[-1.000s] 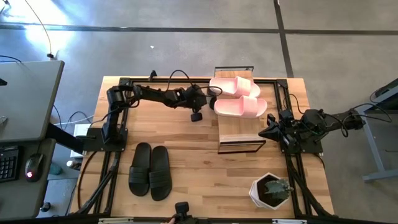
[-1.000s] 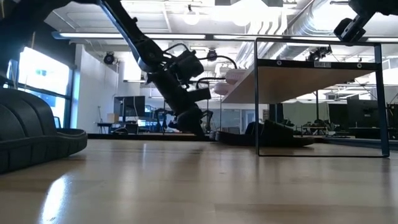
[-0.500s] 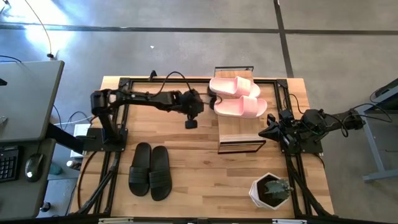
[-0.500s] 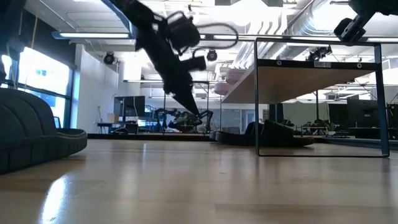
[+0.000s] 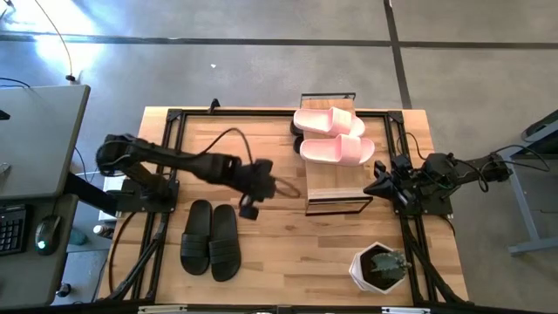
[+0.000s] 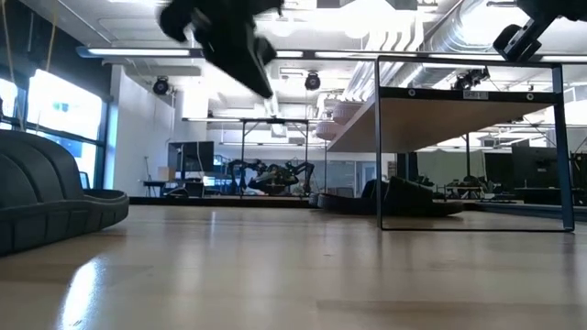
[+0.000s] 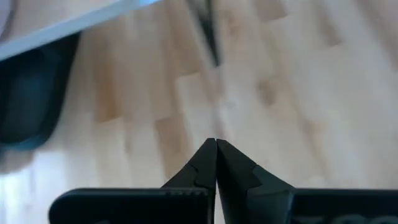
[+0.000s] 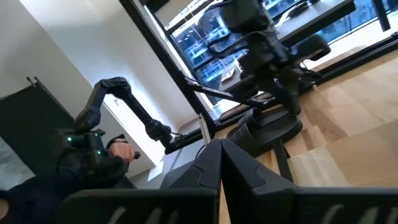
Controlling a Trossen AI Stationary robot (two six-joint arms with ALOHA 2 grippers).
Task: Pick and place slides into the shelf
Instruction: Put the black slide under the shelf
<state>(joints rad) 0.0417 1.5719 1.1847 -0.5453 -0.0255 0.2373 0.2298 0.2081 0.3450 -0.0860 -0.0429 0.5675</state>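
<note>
On the pale wooden table, your pink slides already lie side by side on the shelf, on its plank top, well to the far side of your left gripper. The matte black pair waits flat on the wood just beside that gripper, likely your next pick. Its fingers are pressed together, empty. Your right gripper rests at the shelf's other end, fingers also together.
</note>
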